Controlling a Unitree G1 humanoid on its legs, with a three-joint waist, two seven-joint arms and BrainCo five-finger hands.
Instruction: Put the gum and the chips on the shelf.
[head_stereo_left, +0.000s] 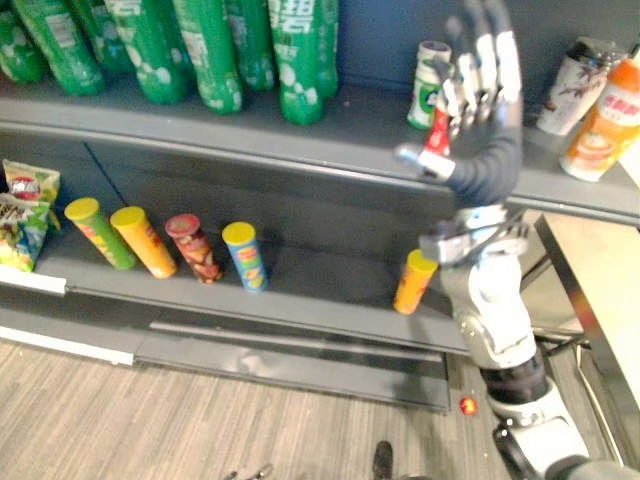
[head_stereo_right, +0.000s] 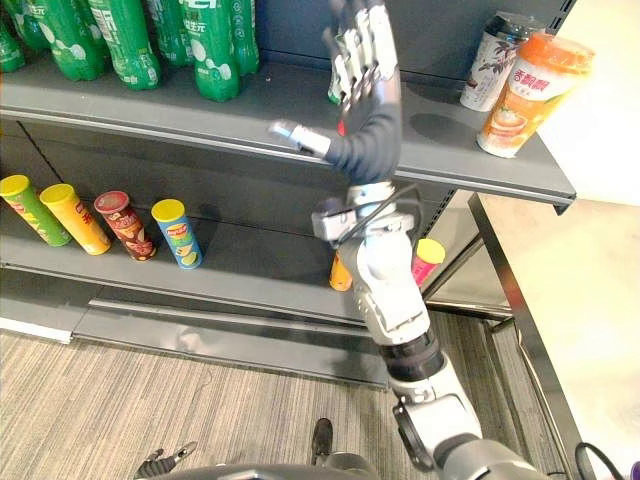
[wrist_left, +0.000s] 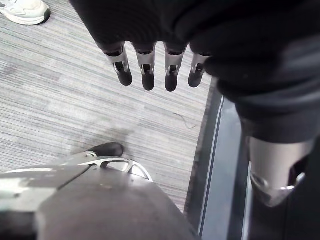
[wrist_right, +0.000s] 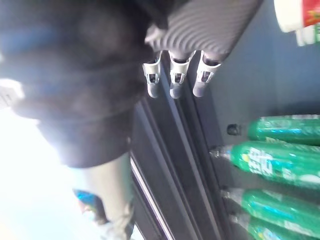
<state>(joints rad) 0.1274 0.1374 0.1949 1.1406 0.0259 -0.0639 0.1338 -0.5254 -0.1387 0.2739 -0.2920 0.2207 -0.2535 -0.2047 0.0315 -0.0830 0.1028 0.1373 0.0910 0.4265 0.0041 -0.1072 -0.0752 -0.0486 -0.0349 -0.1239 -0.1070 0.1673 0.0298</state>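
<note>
Right robot hand (head_stereo_left: 490, 140), fingers spread and empty, hovers beside the gum canister (head_stereo_left: 425, 90), apparently placed on the upper shelf (head_stereo_left: 250, 125); fetching chips seems next.

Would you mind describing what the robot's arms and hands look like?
The arms are silver-grey; the right one has a dark ribbed band at a joint. The right hand and left hand have silver fingers with dark tips, and a dark ribbed cover wraps each hand's back and wrist.
</note>
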